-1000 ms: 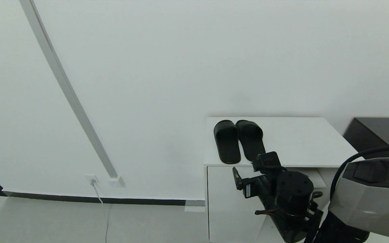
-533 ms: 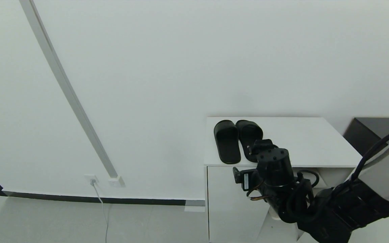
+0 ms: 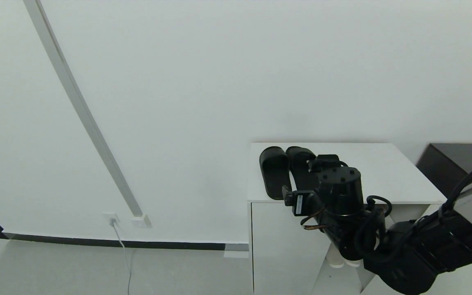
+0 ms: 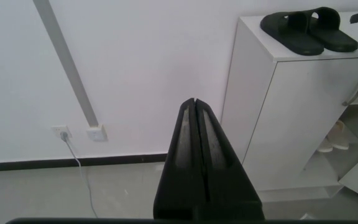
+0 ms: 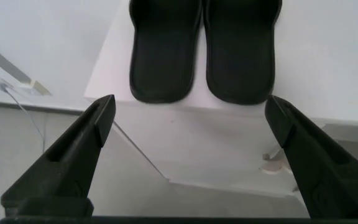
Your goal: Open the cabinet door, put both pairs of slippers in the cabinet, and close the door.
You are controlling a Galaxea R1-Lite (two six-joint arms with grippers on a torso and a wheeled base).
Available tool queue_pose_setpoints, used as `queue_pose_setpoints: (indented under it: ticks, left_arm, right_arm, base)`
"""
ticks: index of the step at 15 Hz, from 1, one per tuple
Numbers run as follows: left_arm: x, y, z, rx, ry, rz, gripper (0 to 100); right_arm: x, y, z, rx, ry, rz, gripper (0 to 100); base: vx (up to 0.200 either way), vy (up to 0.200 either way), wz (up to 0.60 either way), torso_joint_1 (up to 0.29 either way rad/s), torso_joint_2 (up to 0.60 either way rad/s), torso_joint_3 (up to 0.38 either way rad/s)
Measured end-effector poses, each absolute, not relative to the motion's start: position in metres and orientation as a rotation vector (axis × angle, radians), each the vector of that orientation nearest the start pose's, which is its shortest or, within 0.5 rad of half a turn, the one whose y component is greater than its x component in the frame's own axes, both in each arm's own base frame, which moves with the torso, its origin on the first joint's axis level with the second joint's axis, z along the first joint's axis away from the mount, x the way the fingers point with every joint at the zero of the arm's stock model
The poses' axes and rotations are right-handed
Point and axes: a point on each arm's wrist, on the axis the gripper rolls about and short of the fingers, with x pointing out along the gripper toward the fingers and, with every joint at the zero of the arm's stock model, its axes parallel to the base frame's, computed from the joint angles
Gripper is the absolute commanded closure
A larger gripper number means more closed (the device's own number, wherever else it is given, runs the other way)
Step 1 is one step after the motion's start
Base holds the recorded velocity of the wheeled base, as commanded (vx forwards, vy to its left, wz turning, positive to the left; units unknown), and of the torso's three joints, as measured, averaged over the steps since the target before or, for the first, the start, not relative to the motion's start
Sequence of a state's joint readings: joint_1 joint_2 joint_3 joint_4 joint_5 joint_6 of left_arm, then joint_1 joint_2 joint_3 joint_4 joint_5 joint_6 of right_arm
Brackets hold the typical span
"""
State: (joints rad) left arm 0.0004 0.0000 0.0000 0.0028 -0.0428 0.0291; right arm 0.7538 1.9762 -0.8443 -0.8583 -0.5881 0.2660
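A pair of black slippers (image 3: 275, 172) lies side by side at the left end of a white cabinet's (image 3: 383, 172) top, toes toward the wall and heels at the front edge. The right claw (image 5: 189, 106) hangs just in front of those heels with its two fingers spread wide and nothing between them. In the wrist view both heels sit inside the gap. From the head camera, the right arm's wrist blocks the heel of the slipper nearer the cabinet's middle and part of the cabinet front below.

The cabinet's right side stands open. A pair of white slippers (image 4: 337, 138) rests on a shelf inside, just beyond a pale door handle (image 4: 353, 91).

The left claw (image 4: 194, 149) is held well apart from the cabinet, out to its left, with its fingers pressed together and gripping nothing.

On the wall left of the cabinet, a grey trunking strip (image 3: 80, 106) runs down at a slant to a wall socket (image 3: 111, 217). A cable (image 3: 126, 258) trails from the socket onto the pale floor (image 3: 55, 266). A dark piece of furniture (image 3: 461, 157) stands just to the cabinet's right.
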Motion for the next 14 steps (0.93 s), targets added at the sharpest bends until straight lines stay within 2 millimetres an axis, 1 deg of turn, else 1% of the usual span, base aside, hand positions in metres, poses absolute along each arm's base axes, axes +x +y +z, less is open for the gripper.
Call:
queue_pose_setpoints:
  ticks: [2, 6, 10, 14]
  left_arm:
    - [-0.023, -0.001, 0.075, 0.029, 0.003, -0.042, 100]
    - [-0.023, -0.001, 0.075, 0.026, 0.003, -0.042, 100]
    - [-0.023, -0.001, 0.075, 0.026, 0.003, -0.042, 100]
    - [-0.023, -0.001, 0.075, 0.025, 0.003, -0.042, 100]
  right_arm:
    - [0.270, 0.235, 0.118, 0.096, 0.211, 0.138, 0]
    - [0.270, 0.235, 0.101, 0.066, 0.238, 0.136, 0]
    - [0.274, 0.234, 0.087, 0.059, 0.245, 0.125, 0]
    - [0.293, 0.234, 0.077, 0.058, 0.216, 0.109, 0]
  base:
    - [0.200, 0.000, 0.00, 0.007, 0.00, 0.002]
    - [0.200, 0.000, 0.00, 0.007, 0.00, 0.000]
    - [0.000, 0.000, 0.00, 0.000, 0.00, 0.000]
    - [0.000, 0.000, 0.00, 0.000, 0.00, 0.000]
